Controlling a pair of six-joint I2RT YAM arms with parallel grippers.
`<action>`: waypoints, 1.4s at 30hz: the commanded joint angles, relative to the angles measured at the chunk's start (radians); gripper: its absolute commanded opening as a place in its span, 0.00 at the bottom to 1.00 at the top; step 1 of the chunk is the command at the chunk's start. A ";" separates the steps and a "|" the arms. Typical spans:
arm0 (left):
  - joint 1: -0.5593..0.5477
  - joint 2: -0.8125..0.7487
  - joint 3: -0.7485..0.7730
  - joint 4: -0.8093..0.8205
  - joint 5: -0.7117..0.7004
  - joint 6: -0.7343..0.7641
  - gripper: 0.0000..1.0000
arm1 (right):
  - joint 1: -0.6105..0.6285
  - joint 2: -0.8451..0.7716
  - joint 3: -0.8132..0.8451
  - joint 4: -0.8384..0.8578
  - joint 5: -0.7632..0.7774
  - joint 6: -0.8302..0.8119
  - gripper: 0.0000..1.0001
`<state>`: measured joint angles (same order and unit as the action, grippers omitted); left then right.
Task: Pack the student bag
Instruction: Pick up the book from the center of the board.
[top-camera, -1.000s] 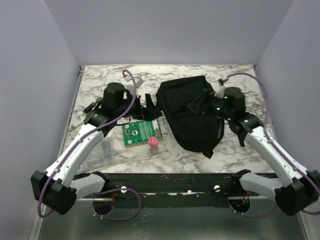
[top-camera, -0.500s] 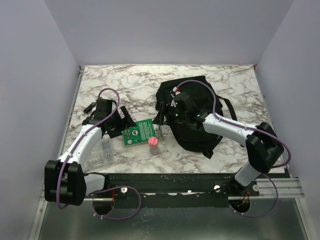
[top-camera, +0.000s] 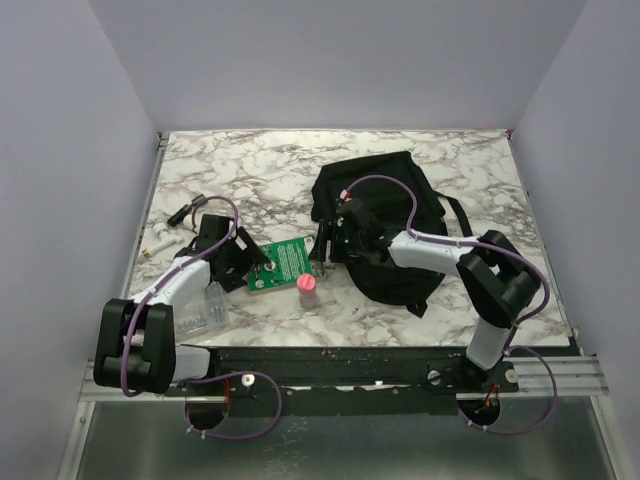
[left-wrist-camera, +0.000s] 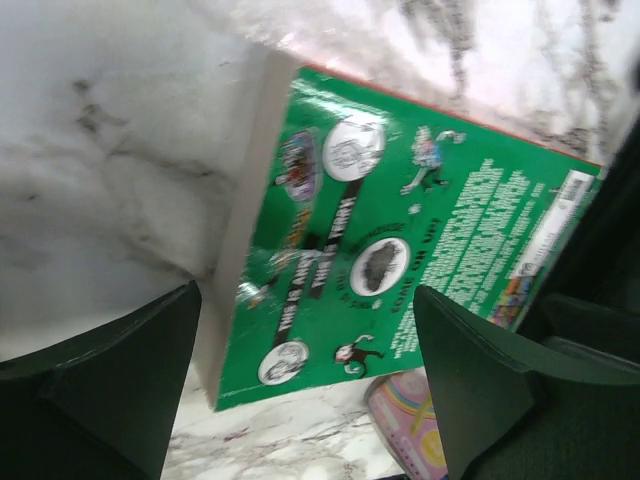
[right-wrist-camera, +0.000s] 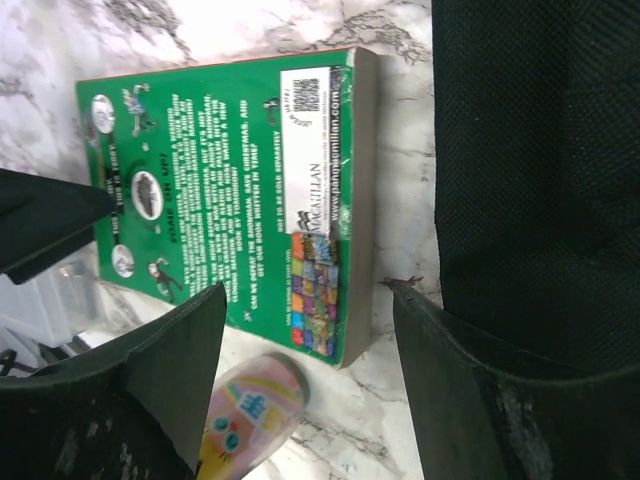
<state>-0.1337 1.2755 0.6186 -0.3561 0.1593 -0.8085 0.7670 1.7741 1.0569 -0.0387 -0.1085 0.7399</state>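
Top external showed the packing barely begun. The student bag (top-camera: 385, 215) lay at one o'clock on the desk (top-camera: 250, 165), while a green book (top-camera: 281, 264), a small pink bottle (top-camera: 307, 290) and a clear case (top-camera: 205, 305) all sat outside it, off its nine o'clock side. Both arms reached low toward the book from opposite sides. The left hand (top-camera: 243, 265) gaped wide at the book's nine o'clock edge, holding nothing. The right hand (top-camera: 328, 248) hovered between book and bag, its jaws well apart and empty.

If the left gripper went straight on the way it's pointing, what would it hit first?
Probably the green book, lying flat on the marble table straight ahead of the open left gripper. How far off it is remains unclear.
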 joint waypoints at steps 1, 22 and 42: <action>0.002 0.039 -0.007 0.092 0.059 -0.029 0.86 | 0.009 0.070 0.006 0.019 0.030 -0.026 0.71; 0.001 -0.022 0.018 0.159 0.239 0.017 0.08 | 0.009 0.139 -0.023 0.118 -0.100 0.006 0.50; 0.001 -0.088 0.047 0.204 0.403 0.028 0.28 | 0.008 0.090 -0.044 0.166 -0.138 0.025 0.49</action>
<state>-0.1104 1.1770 0.6746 -0.2077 0.4000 -0.7593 0.7460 1.8694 1.0168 0.1078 -0.1558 0.7525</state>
